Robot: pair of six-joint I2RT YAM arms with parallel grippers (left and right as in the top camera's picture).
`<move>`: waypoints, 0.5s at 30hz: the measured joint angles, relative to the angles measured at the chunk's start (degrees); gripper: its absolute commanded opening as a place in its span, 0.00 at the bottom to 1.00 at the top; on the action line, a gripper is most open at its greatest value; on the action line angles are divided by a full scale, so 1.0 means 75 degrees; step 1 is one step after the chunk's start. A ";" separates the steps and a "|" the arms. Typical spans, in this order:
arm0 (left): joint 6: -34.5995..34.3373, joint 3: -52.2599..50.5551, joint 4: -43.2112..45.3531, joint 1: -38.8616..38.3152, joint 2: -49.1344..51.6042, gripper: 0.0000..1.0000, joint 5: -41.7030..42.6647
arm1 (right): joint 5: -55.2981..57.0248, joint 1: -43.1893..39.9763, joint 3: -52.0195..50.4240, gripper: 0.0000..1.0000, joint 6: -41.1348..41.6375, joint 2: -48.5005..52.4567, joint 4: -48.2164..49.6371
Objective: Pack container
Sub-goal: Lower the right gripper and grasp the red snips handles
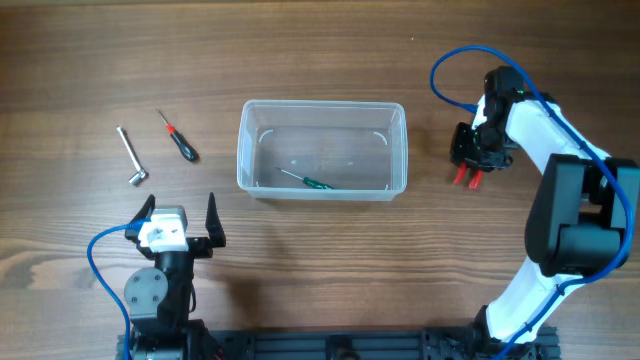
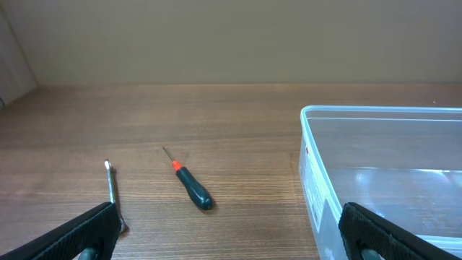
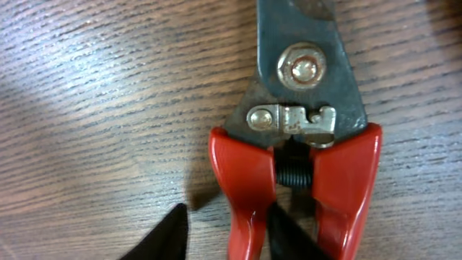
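No text, brand, number or sign can be read in any of the views. The nearest thing to print is a pale label (image 2: 312, 189) on the end wall of the clear plastic container (image 2: 375, 110). In the left wrist view it shows a small red mark near the top and faint lines below, all too small and too slanted to make out.
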 measured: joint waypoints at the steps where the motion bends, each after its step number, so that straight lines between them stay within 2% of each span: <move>1: 0.0000 0.0000 0.0000 0.0000 0.0000 1.00 0.0000 | 0.0000 -0.0003 0.0000 0.25 -0.0061 0.0003 -0.0003; 3: 0.0000 0.0000 0.0000 0.0000 0.0000 1.00 0.0000 | 0.0009 -0.0006 0.0000 0.21 -0.0152 0.0009 -0.0017; 8: 0.0000 0.0000 0.0000 0.0000 0.0000 1.00 0.0000 | 0.0017 -0.0017 0.0000 0.20 -0.0315 0.0017 -0.0041; 9: 0.0000 0.0000 0.0000 0.0000 0.0000 1.00 0.0000 | 0.0012 -0.0017 0.0000 0.04 -0.0321 0.0017 -0.0041; 15: 0.0000 0.0000 0.0000 0.0000 0.0000 1.00 0.0000 | -0.0023 -0.0029 0.0003 0.04 -0.0431 0.0017 -0.0090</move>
